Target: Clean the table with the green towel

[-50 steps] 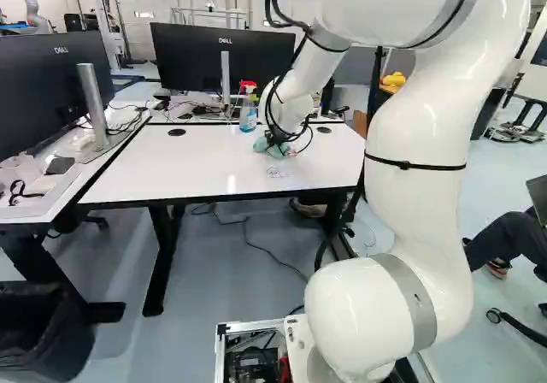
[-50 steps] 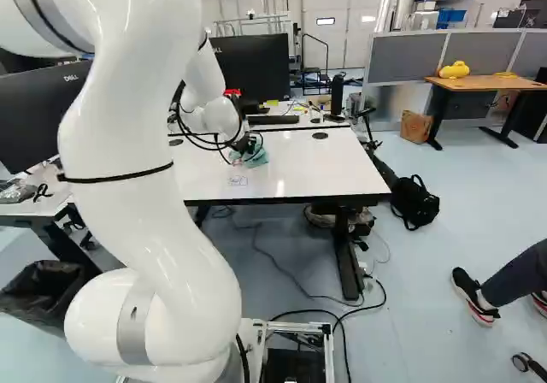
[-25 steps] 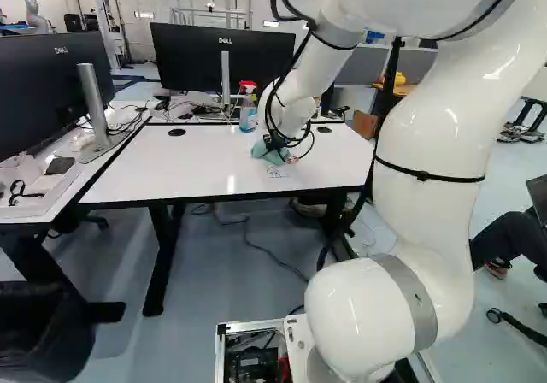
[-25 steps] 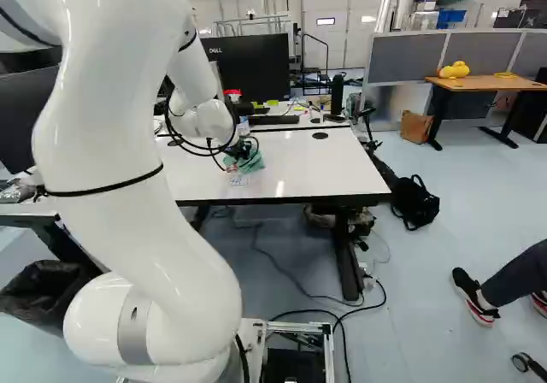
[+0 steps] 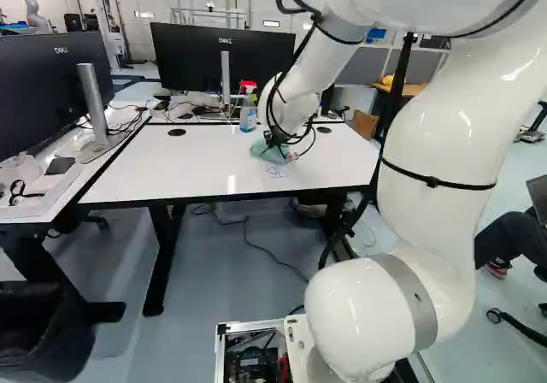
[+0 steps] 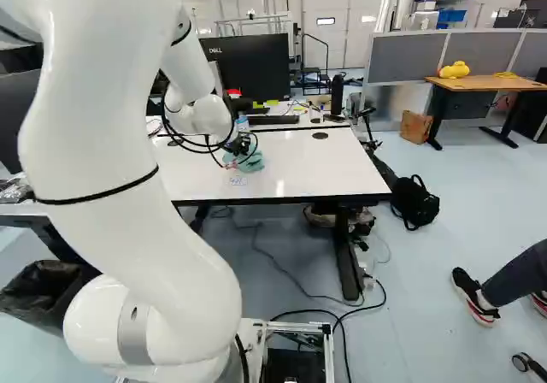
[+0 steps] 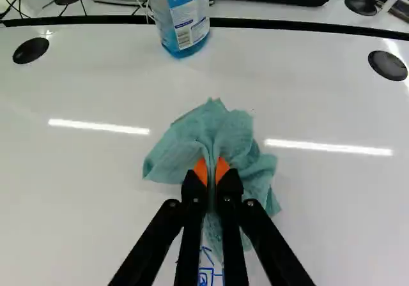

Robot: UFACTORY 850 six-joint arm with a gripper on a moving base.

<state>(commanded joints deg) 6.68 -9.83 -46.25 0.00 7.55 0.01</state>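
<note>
"Gripping what, the claw (image 5: 275, 141)?"

"Towel (image 5: 267, 152). In the wrist view both orange pads (image 7: 200, 171) pinch a fold of it, and the rest fans out around the fingertips on the white table (image 5: 171, 165)."

"Whereabouts in the frame?"

"Just above the middle in the left base view. In the right base view it's a little left of centre, again above the middle."

"Anything drawn there?"

"Blue marks (image 5: 275, 172), right by the towel on the side toward the base. The wrist view shows them partly hidden behind the claw (image 7: 211, 171)."

"And the bottle (image 5: 248, 114)?"

"Upright near the far edge, ahead of the claw and apart from the towel. Blue inside, red on top."

"What's behind it?"

"A monitor (image 5: 192, 58), upper middle of the left base view. There's a keyboard (image 6: 273, 120) too, upper middle of the right base view."

"Down low?"

"Bin (image 5: 43, 332), lower left of the left base view. The arm (image 5: 436, 144) fills the right side there."
</note>
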